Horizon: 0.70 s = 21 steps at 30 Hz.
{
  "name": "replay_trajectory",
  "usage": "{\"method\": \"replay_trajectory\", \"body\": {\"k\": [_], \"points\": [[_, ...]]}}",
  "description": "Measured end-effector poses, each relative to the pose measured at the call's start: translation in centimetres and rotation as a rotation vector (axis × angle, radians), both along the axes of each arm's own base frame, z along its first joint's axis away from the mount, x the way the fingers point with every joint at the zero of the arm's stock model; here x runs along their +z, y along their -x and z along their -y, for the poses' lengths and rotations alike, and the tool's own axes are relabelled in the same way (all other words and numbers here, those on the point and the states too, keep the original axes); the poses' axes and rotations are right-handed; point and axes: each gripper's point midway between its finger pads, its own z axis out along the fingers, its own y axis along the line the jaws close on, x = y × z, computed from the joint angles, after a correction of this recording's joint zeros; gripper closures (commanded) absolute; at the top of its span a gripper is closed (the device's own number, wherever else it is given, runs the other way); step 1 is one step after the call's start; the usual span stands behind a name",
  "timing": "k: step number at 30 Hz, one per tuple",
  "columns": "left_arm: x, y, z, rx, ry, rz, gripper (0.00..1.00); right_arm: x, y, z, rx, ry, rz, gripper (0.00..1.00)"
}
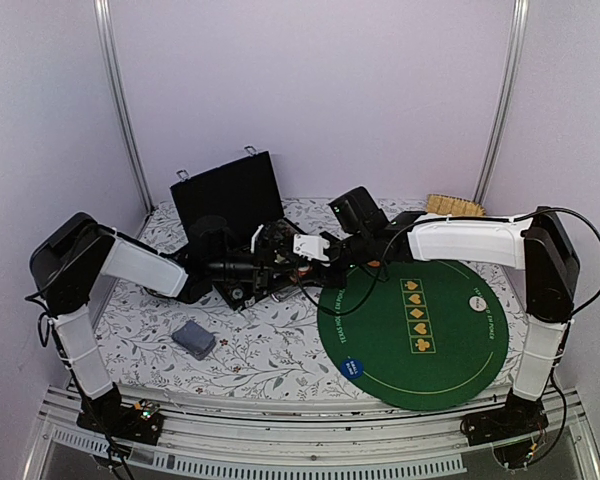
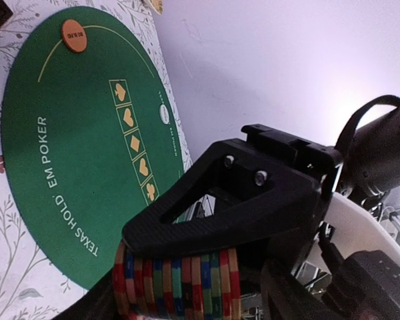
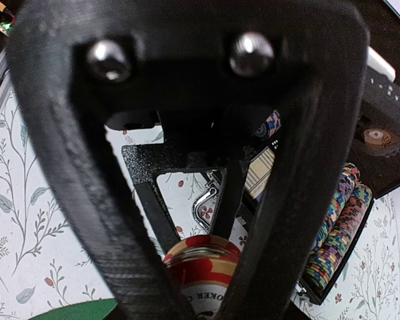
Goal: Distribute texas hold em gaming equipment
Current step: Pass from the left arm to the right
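Observation:
A stack of multicoloured striped poker chips point(image 2: 177, 283) hangs sideways in the air left of the green poker mat point(image 1: 450, 345). My right gripper point(image 3: 203, 280) is shut on it across its width; the end chip point(image 3: 207, 277) shows between its fingers, and one of those fingers point(image 2: 220, 200) lies along the stack. My left gripper point(image 2: 177, 297) is open, its fingers off the stack's ends with a dark gap at the right end. The two grippers meet in front of the case: left point(image 1: 272, 268), right point(image 1: 288, 255). A grey-blue card deck point(image 1: 193, 338) lies at the near left.
The black hinged case point(image 1: 230, 195) stands open behind the grippers, with more chips point(image 3: 337, 227) in a row inside. On the mat lie an orange button point(image 2: 74, 35), a white button point(image 1: 477, 300) and a blue button point(image 1: 352, 367). A straw-coloured object point(image 1: 455, 205) sits at the back right.

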Motion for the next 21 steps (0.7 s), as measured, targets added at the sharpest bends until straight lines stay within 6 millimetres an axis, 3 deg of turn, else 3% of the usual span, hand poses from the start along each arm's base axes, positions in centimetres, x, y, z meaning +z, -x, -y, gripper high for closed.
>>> {"method": "replay_trajectory", "body": {"k": [7, 14, 21], "points": [[0.4, -0.2, -0.1, 0.008, 0.014, 0.03, 0.14, -0.3, 0.0, 0.3, -0.023, 0.01, -0.02, 0.98], [-1.4, -1.3, -1.9, 0.071, -0.024, 0.005, 0.16, -0.6, 0.0, 0.5, -0.031, 0.017, -0.035, 0.98], [-1.8, -1.5, -2.2, 0.076, -0.04, 0.014, 0.19, -1.9, 0.8, 1.4, -0.04, 0.043, -0.068, 0.98]]}}
